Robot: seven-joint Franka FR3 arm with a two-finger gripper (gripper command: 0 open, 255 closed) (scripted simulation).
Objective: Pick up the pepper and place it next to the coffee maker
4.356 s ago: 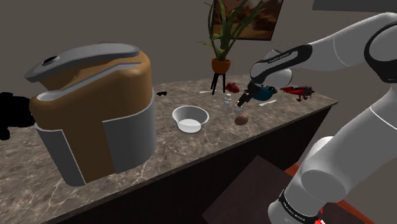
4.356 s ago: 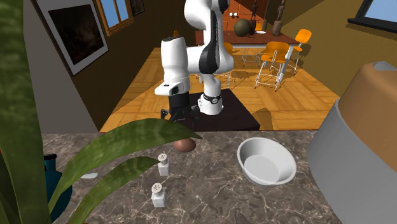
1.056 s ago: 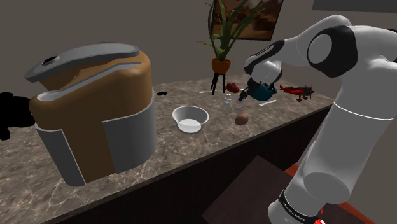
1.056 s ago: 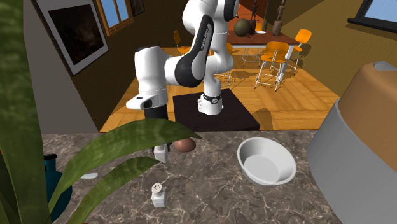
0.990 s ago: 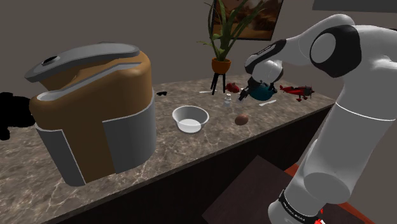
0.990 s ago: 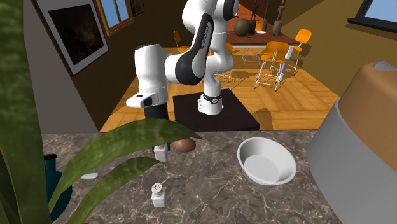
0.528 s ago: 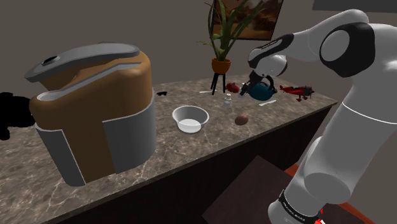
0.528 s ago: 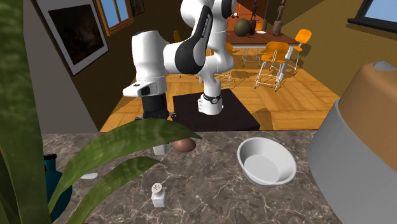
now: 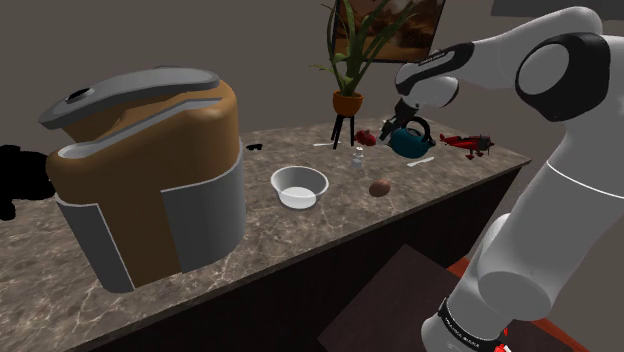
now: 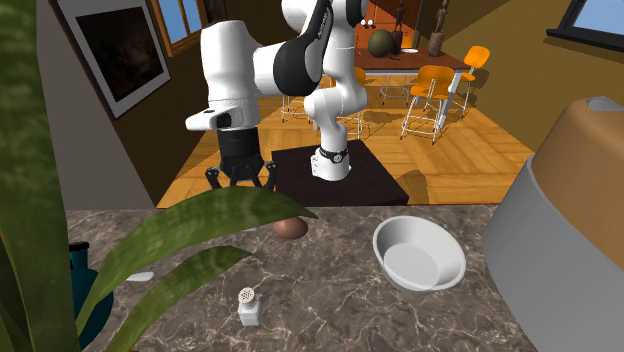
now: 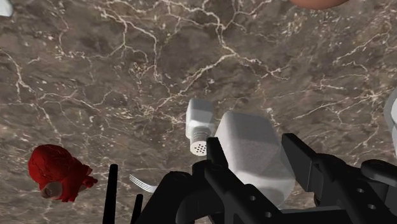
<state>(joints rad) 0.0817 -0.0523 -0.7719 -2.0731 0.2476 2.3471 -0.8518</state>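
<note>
Arm arched high, forearm pointing straight down over the desk; tool hangs clear of the marble, clamped on the white pepper shaker

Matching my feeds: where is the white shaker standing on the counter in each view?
Shoulder view: standing shaker just behind the brown round object.
Second exterior view: shaker low, nearer the camera than that object.
Wrist view: shaker beside the held shaker in the gripper.
Shared landmark: the brown round object.
</note>
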